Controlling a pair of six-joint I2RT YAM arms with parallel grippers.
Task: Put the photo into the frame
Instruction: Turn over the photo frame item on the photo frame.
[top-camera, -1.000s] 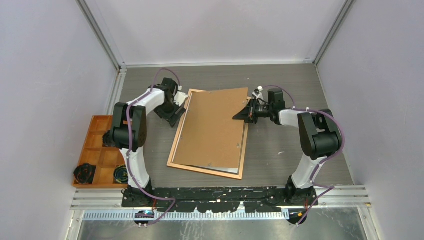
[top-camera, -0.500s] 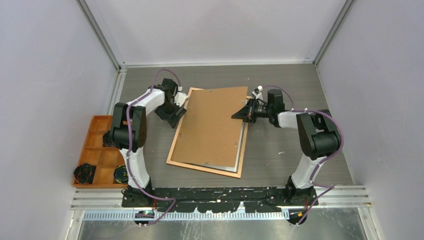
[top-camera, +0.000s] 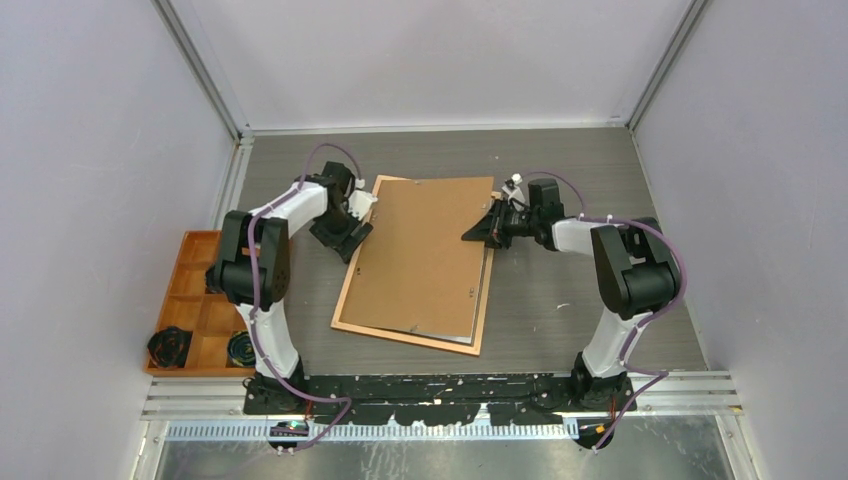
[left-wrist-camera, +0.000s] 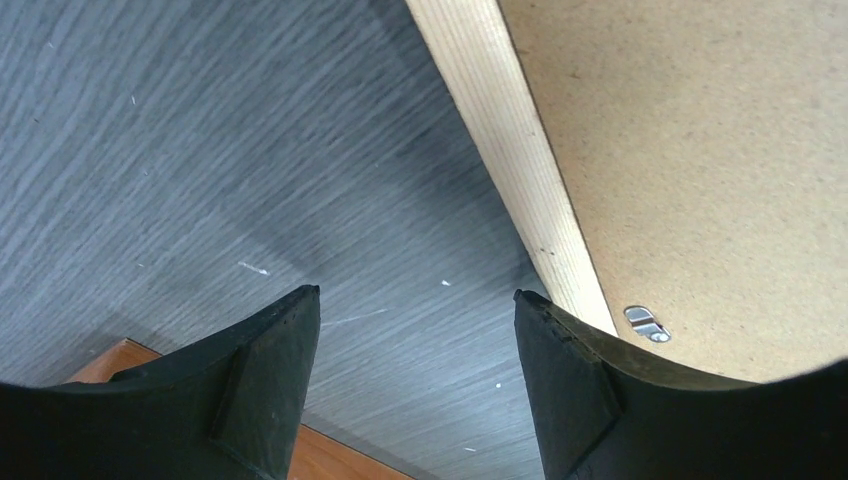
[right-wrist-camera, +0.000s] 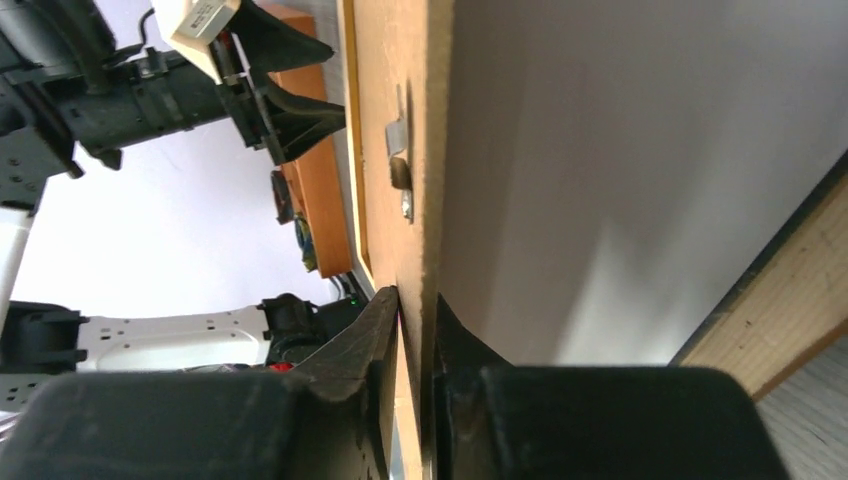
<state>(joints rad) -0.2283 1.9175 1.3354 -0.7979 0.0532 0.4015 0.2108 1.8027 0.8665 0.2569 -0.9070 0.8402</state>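
Note:
The frame (top-camera: 345, 295) lies face down mid-table, its pale rail (left-wrist-camera: 510, 160) beside my left fingers. Its brown fibreboard back (top-camera: 425, 255) rests on it, slightly askew. My right gripper (top-camera: 480, 232) is shut on the board's right edge (right-wrist-camera: 430, 150), one finger above and one below (right-wrist-camera: 417, 295). Under the board a pale grey-white sheet (right-wrist-camera: 620, 180) shows, possibly the photo's white back; no printed side shows. My left gripper (top-camera: 357, 237) is open and empty (left-wrist-camera: 417, 293) over bare table, just left of the frame's upper left rail.
An orange compartment tray (top-camera: 195, 300) with black items (top-camera: 170, 345) stands at the left edge; its corner shows under my left fingers (left-wrist-camera: 330, 460). A metal clip (left-wrist-camera: 645, 322) sits on the board. White walls close in the back and sides.
My right gripper has pushed the board a little to the left, and board and frame have shifted left with it. The left gripper has barely moved.

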